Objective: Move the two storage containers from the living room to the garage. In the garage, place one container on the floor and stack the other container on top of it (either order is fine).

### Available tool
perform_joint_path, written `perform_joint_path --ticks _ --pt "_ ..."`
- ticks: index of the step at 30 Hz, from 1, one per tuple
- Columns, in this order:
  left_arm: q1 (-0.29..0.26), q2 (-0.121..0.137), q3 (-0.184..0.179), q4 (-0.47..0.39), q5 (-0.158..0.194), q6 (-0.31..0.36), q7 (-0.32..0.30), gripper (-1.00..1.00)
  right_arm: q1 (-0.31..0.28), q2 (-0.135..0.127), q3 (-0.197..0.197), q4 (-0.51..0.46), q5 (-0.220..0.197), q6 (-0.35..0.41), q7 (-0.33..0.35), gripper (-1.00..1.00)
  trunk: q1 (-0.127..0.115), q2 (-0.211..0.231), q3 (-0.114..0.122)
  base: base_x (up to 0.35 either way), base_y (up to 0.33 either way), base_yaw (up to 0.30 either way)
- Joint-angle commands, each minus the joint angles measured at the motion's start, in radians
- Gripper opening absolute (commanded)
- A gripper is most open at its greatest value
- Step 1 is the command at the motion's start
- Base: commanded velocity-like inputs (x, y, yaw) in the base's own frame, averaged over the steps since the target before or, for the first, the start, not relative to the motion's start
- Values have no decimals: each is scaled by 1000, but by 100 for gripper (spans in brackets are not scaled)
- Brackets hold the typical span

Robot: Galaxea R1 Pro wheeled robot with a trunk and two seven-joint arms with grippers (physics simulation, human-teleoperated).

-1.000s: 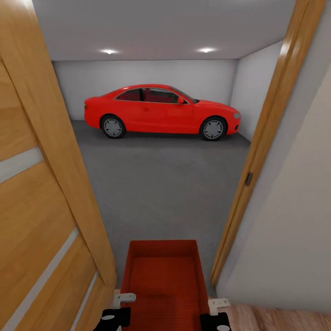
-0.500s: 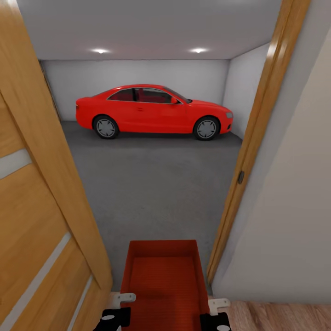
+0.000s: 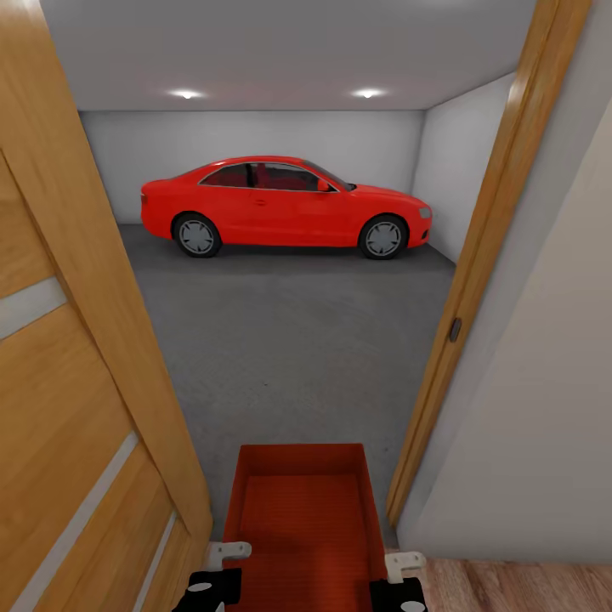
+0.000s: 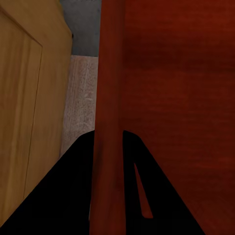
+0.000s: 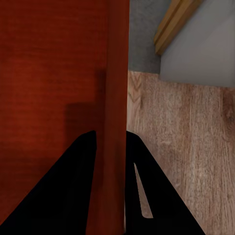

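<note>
A: Garage floor (image 3: 297,340) ahead through the doorway: wooden door (image 3: 76,408) at left, red car (image 3: 285,204) by the back wall, no bin down there.
B: Progress?
A: Partway, I'd judge. One storage container (image 3: 302,518) carried, empty. Left gripper (image 4: 110,161) clamps its left wall, right gripper (image 5: 112,161) the right wall. Drop and stacking remain.

A red coupe (image 3: 285,204) stood side-on against the far white wall (image 3: 255,136), its nose toward the right, with two ceiling spotlights (image 3: 185,93) lit above it. An open wooden door (image 3: 76,382) with pale inlaid stripes leaned in at the left of the head view, and a wooden door frame (image 3: 476,280) carrying a small dark strike plate (image 3: 455,330) ran up the right, beside a plain off-white wall (image 3: 544,408). Light wood-plank flooring (image 3: 518,586) showed at the lower right corner.
</note>
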Motion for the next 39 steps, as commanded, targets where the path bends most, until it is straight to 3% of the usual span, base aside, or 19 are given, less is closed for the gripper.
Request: perform_joint_path --ticks 1,16,39 --pt "1 -4 -70 0 14 5 -3 -100 -1 0 5 1 -4 -4 -8 -100 0 -1 -1 0 0 0" --pt "1 -4 -70 1 13 5 0 -100 -1 0 5 1 -4 -4 -8 -100 0 -1 -1 24 0 0" --pt "1 -3 -70 2 13 5 2 -100 -1 0 5 1 -5 -5 -9 -100 0 -1 -1 311 0 0"
